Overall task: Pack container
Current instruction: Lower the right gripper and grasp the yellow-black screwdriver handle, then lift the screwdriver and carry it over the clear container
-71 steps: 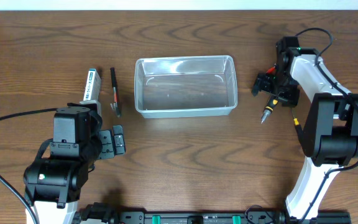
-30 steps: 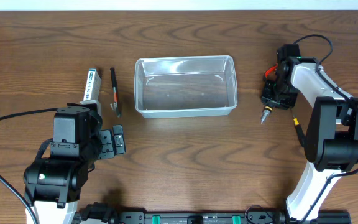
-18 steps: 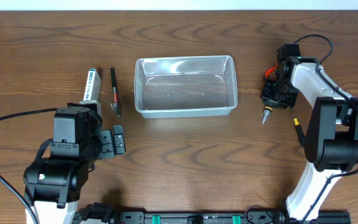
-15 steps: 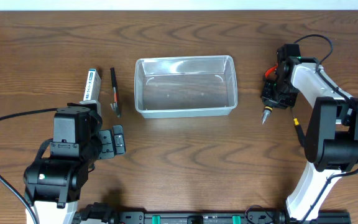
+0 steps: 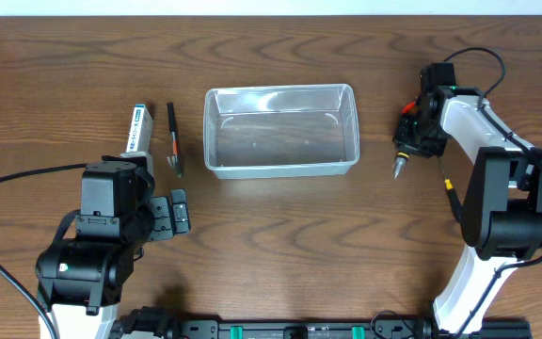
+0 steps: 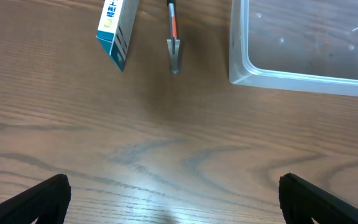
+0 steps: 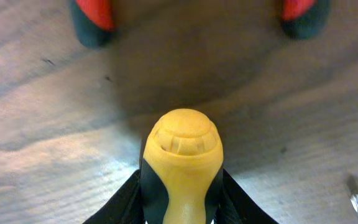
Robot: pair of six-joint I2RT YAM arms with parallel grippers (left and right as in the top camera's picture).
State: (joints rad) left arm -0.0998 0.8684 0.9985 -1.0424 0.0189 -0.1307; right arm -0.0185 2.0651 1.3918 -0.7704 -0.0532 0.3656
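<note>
**Right gripper holds screwdriver beside container**

Right gripper is clamped on the yellow-and-black screwdriver, fingers pressed against both sides of the handle, metal tip pointing toward the near edge. It sits just right of the container, which stands mid-table with nothing in it. Left gripper has its fingers spread wide, nothing held, near-left of the container. A blue-and-white box and a thin black-and-red tool lie left of the container.

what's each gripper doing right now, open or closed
Left gripper: open, jaws wide apart, holding nothing.
Right gripper: closed on the yellow-and-black handle of the screwdriver.
</note>
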